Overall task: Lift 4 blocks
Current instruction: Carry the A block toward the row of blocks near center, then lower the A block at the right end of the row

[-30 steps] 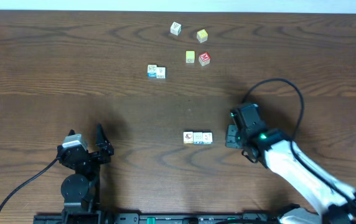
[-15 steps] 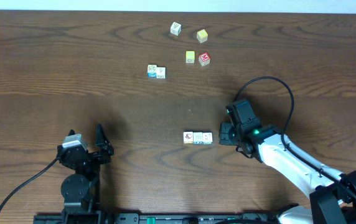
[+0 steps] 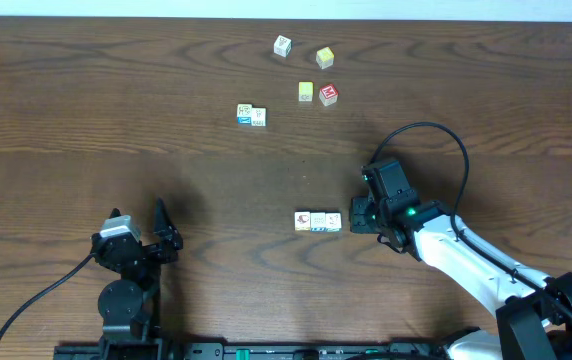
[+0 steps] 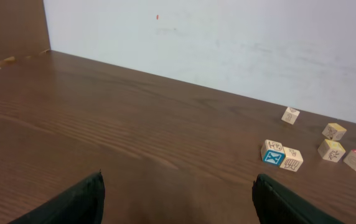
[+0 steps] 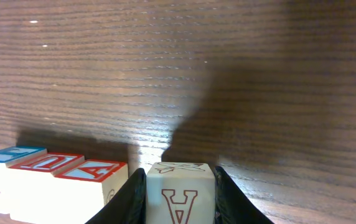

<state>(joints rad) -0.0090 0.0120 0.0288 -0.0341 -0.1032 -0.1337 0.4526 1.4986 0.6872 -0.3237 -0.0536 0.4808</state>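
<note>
table [image 3: 86,100]: dark wood, visible grain, slight sheen. blocks [image 3: 318,221]: pale wood, matt, printed faces. left gripper fingers [image 4: 72,205]: black matt plastic. far wall [image 4: 228,43]: matt white.

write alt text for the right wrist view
The right gripper is shut on a cream block bearing a red letter A. A row of three more lettered blocks lies close beside it on the wooden table.

Ten wooden cubes [image 3: 318,221], two robot arms [image 3: 458,252]
</note>
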